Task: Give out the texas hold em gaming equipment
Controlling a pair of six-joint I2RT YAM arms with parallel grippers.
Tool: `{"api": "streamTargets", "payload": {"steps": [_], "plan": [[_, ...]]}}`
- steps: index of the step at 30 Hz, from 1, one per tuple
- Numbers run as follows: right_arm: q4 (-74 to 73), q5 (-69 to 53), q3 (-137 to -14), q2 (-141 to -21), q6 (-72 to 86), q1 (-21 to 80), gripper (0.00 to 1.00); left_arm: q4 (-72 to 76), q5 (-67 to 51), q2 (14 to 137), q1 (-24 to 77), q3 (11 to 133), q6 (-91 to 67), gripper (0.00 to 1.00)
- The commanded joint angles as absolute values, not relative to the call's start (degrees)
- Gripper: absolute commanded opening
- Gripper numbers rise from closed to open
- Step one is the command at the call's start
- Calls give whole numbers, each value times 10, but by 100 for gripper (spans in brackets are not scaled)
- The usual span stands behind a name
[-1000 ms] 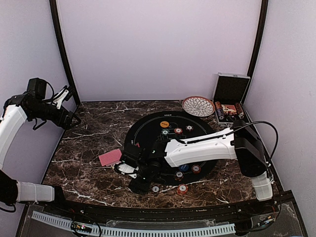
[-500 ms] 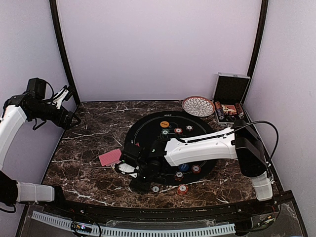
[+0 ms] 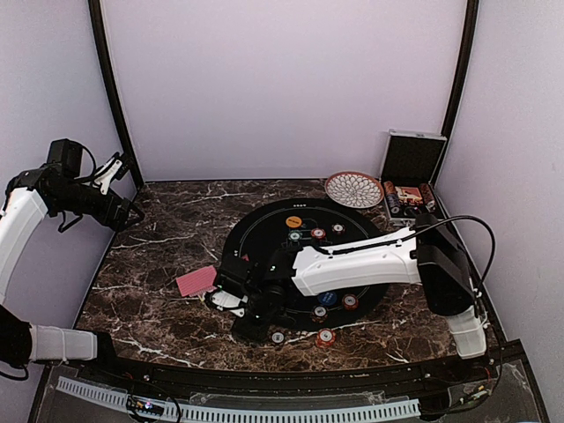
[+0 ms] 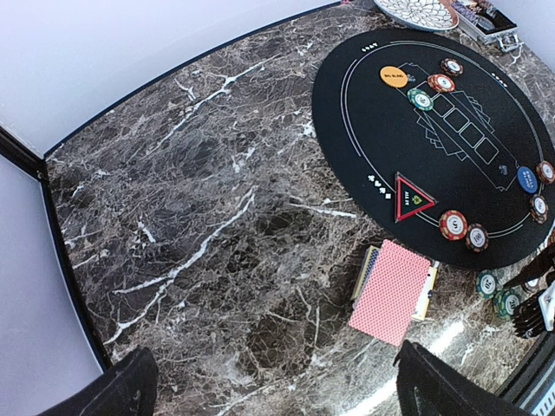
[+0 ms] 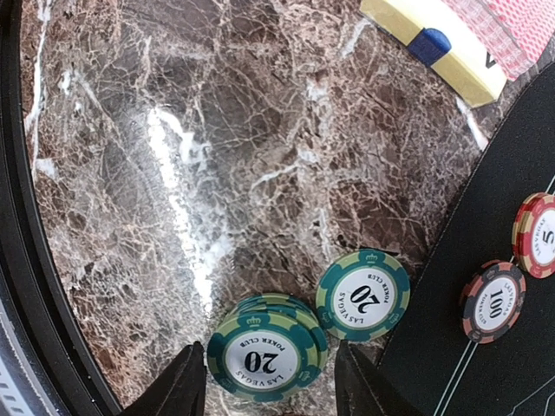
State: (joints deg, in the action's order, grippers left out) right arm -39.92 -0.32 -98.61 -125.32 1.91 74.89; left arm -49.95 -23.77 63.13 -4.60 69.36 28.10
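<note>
The right tool has narrowed since a second ago. Its two fingers now stand on each side of a stack of green chips, very close to its rim. Whether they already press it, I cannot tell. The right arm has shifted only a little, and in the top view it hides the stack.

In the right wrist view a single green chip lies flat at 1 o'clock of the stack, just beside it and near one finger. Both are on the marble table, just off the black round mat at its 7 o'clock. On the mat nearby lie a dark chip and a red chip.

The deck of cards, pink-red back upward, has not moved and lies off the mat at 8 o'clock. An orange disc is on the mat toward 12 o'clock and a blue disc toward 5 o'clock. The patterned bowl and the silver case are beyond the mat at 1 and 2 o'clock.

The left tool is as before, released wide, high above the table's 9 o'clock side.
</note>
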Motion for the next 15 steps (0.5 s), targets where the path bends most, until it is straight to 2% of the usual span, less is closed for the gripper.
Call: {"api": "streamTargets", "payload": {"steps": [1,7,15], "plan": [[-391,-17,-990,-1262,17,745,50,-511,-242,621,-45,693,286,99],[-389,-23,-993,-1269,20,745,49,-511,-242,620,-45,694,286,99],[-387,-19,-993,-1267,22,745,35,-511,-240,619,-45,693,287,99]]}}
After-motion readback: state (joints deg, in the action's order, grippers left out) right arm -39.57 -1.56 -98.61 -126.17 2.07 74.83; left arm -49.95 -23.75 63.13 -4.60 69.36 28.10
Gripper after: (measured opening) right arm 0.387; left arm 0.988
